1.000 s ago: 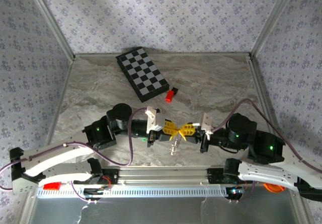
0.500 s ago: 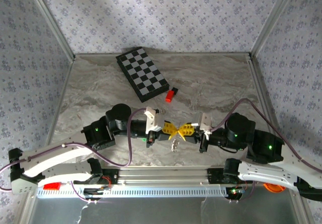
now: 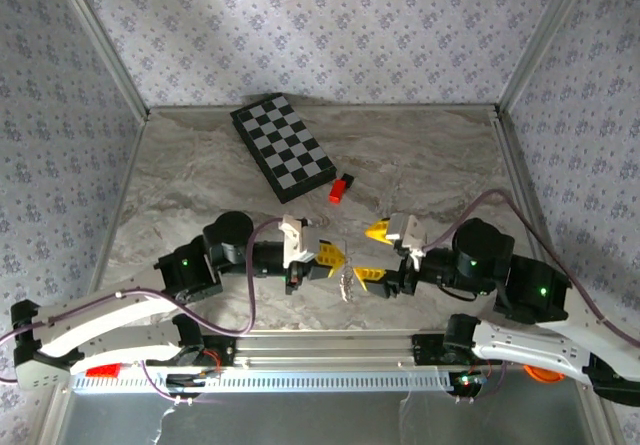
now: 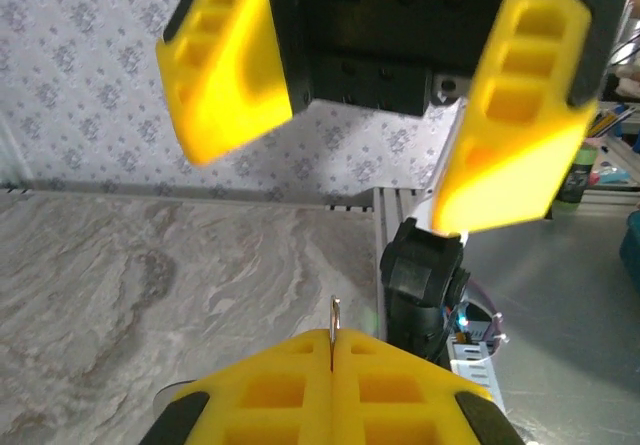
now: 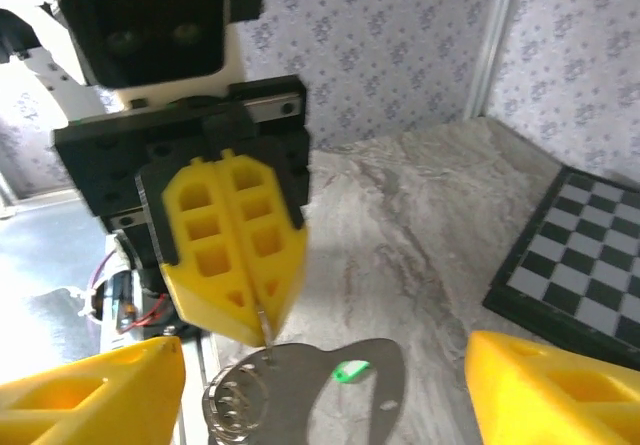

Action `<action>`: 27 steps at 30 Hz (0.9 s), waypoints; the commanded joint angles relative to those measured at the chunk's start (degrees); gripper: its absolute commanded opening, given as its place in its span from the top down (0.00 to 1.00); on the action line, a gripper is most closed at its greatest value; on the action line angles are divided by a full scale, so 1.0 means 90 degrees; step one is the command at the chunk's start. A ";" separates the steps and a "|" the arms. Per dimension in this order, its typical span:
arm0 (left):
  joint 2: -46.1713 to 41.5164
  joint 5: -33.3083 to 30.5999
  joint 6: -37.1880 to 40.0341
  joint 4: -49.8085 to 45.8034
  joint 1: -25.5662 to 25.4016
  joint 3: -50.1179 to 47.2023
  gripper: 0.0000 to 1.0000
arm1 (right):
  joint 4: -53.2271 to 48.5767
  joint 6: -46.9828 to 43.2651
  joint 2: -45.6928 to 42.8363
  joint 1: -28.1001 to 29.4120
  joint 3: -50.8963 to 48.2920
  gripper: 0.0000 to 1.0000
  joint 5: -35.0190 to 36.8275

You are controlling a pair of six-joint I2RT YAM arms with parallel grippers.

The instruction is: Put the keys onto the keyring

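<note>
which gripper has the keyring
The left gripper: it is shut on the keyring, which dangles from its tip. The right gripper stands wide open, gripping nothing.

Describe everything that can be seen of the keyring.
The keyring is thin silvery metal: coiled loops beside a flat shiny piece. A thin wire from it is pinched by the shut left pincer. It hangs over the marble table; the open right pincer is clear of it.
</note>
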 commanded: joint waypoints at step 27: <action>-0.1851 -0.1692 -0.1731 -0.1691 0.1803 -0.1021 1.00 | 0.0052 0.1611 0.4261 -0.2435 0.0679 0.07 -0.1440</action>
